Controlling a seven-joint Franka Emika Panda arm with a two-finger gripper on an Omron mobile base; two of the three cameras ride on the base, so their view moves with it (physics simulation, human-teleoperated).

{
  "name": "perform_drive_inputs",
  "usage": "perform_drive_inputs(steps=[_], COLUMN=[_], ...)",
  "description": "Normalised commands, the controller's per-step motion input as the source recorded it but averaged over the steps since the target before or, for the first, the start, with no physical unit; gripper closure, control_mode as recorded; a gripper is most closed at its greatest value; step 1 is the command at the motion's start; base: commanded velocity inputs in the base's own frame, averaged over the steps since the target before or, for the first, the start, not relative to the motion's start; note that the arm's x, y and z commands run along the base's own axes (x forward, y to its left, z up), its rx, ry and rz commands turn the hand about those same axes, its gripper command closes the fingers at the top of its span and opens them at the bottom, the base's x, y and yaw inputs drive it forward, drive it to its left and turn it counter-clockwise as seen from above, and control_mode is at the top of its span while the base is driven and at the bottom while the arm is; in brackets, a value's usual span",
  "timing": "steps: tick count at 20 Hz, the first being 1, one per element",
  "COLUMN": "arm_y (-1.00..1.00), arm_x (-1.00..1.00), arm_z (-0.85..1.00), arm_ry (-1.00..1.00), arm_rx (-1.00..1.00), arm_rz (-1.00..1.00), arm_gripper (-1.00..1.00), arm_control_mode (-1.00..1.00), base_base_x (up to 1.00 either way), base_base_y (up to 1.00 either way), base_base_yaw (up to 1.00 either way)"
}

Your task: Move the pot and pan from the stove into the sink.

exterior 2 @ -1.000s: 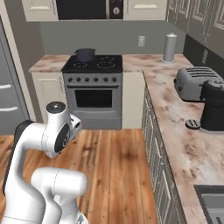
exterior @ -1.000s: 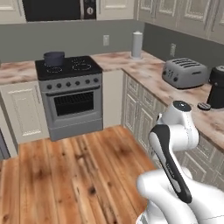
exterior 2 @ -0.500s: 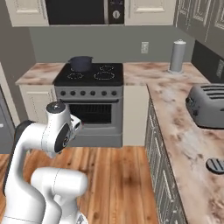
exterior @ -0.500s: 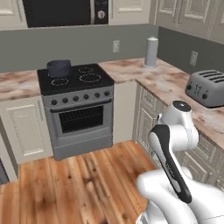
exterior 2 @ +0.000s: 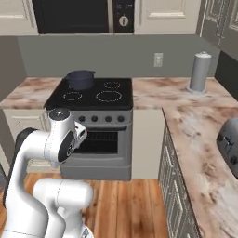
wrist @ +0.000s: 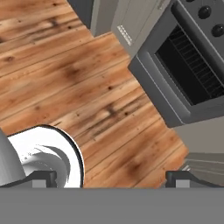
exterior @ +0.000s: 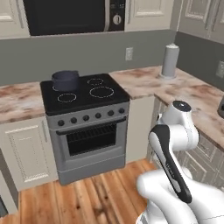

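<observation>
Pot (exterior: 65, 80) sits on stove (exterior: 83, 94) back-left burner; pincer (wrist: 111, 178) spread wide, holding nothing, aimed down at wood floor (wrist: 65, 78) beside the oven door (wrist: 188, 74)

No readable text, labels, brands or numbers anywhere. Plain black knobs along the front edge of the grey steel stove (exterior: 85, 114); panel of the black microwave (exterior 2: 123, 15) too blurred to read.

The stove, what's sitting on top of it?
A dark pot sits on the stove, on the back left burner. The other three rings look bare. What's inside the pot can't be seen.
</observation>
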Motion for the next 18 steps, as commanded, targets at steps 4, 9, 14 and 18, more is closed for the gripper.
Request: perform_drive_inputs(steps=[4,9,14,18], arm_y=[0.0,0.0,0.0,0.0], arm_x=[0.0,0.0,0.0,0.0], arm_z=[0.0,0.0,0.0,0.0], arm_ry=[0.0,0.0,0.0,0.0], arm_rx=[0.0,0.0,0.0,0.0], arm_rz=[0.0,0.0,0.0,0.0], arm_gripper=[-1.0,-1.0,-1.0,-1.0], arm_control_mode=[1.0,1.0,1.0,1.0], base_base_x=[1.0,1.0,1.0,0.89], base_base_y=[0.47,0.46,0.43,0.4], base_base_yaw=[0.0,0.0,0.0,-0.01])
